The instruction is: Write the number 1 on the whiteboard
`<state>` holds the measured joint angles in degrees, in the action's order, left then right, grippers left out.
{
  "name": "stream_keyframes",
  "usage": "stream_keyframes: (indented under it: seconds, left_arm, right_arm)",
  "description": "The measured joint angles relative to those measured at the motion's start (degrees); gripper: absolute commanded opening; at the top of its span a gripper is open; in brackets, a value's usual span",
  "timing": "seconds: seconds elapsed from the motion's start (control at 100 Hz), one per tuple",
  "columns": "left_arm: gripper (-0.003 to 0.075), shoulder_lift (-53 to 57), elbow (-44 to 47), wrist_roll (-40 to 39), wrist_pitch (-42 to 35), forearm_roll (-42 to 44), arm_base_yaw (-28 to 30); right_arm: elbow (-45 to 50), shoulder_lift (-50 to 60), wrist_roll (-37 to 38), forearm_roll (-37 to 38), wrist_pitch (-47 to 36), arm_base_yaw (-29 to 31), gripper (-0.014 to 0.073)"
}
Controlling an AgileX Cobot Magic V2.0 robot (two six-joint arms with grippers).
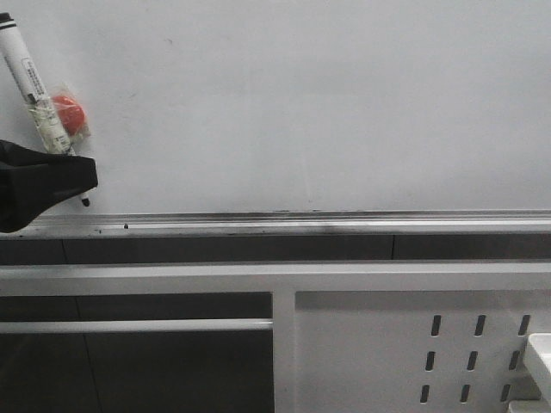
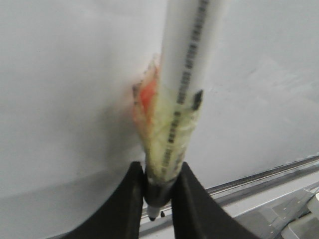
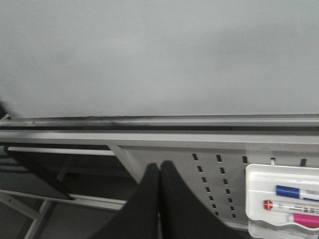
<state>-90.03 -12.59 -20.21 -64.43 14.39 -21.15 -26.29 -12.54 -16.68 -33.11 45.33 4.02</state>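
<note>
The whiteboard (image 1: 301,103) fills the upper part of the front view, and no number 1 is in view on it. At its far left my left gripper (image 1: 73,168) is shut on a white marker (image 1: 34,86) wrapped in yellowish tape with an orange lump (image 1: 69,112) beside it. The marker leans up and to the left, and its dark tip (image 1: 84,203) points down just above the rail. In the left wrist view the black fingers (image 2: 129,194) of the gripper (image 2: 159,172) pinch the marker (image 2: 184,64) near its tip (image 2: 152,215). Whether the tip touches the board cannot be told. My right gripper (image 3: 159,167) is shut on nothing, low in front of the frame.
A silver tray rail (image 1: 301,222) runs along the board's lower edge, with small dark specks (image 1: 126,226) on it. Below stands a white perforated metal frame (image 1: 413,344). A white tray (image 3: 259,199) on the frame holds a blue marker (image 3: 286,190) and a pink one (image 3: 304,220).
</note>
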Motion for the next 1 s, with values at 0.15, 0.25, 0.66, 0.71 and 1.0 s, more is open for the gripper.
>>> stream_keyframes:
  seconds: [0.15,0.25,0.66,0.71,1.0]
  left_arm:
    - [-0.002,1.0,-0.3,0.0,-0.4,7.6,0.0]
    - [-0.002,2.9,-0.3,0.0,-0.4,14.0,0.0]
    - [-0.002,22.6,-9.0,-18.0,23.8,48.2,-3.4]
    - [-0.002,25.1,-11.3,-22.8,28.4,55.7,-5.3]
    - [-0.002,28.6,-15.1,-40.5,47.4,71.6,-19.1]
  right_arm:
    - [0.0,0.0,-5.9,-2.6,1.3,-5.9,-0.0069]
    - [0.0,0.0,-7.4,-2.8,1.2,-10.9,-0.0069]
    - [-0.3,-8.1,-22.6,-3.0,-2.1,-26.4,-0.0069]
    - [-1.0,-10.6,-24.5,-3.0,-2.7,-27.1,-0.0069]
    - [-9.9,-24.7,-29.5,-3.1,-6.2,-28.8,-0.0067]
